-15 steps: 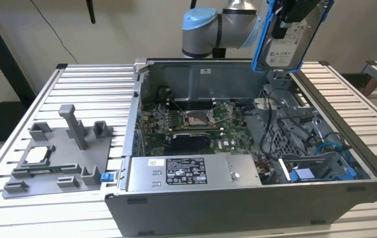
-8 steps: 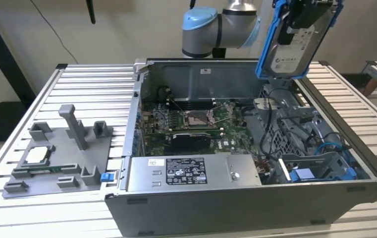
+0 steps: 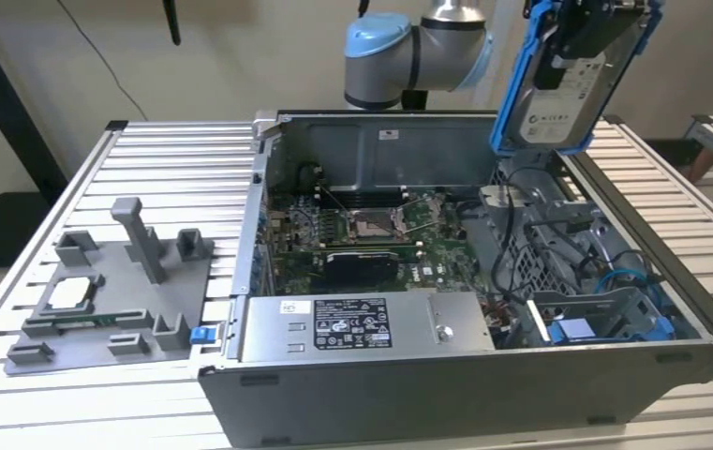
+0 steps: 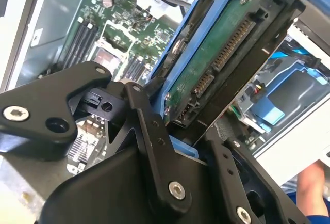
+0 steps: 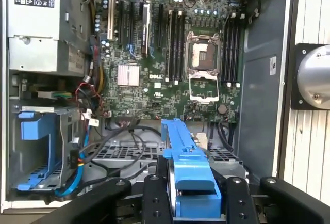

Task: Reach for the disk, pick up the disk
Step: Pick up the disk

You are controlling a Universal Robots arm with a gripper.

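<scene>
Above the open computer case [image 3: 456, 412], I see my gripper [image 3: 600, 33] clenched on the disk [image 3: 560, 94], lifted clear; silver-grey, blue-bracketed, its white label's print unreadable, green circuit board facing the second wrist view.

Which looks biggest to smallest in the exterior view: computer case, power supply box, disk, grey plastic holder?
1. Computer case
2. Grey plastic holder and power supply box look alike
3. Disk, raised and closer to the camera, so unsure
</scene>
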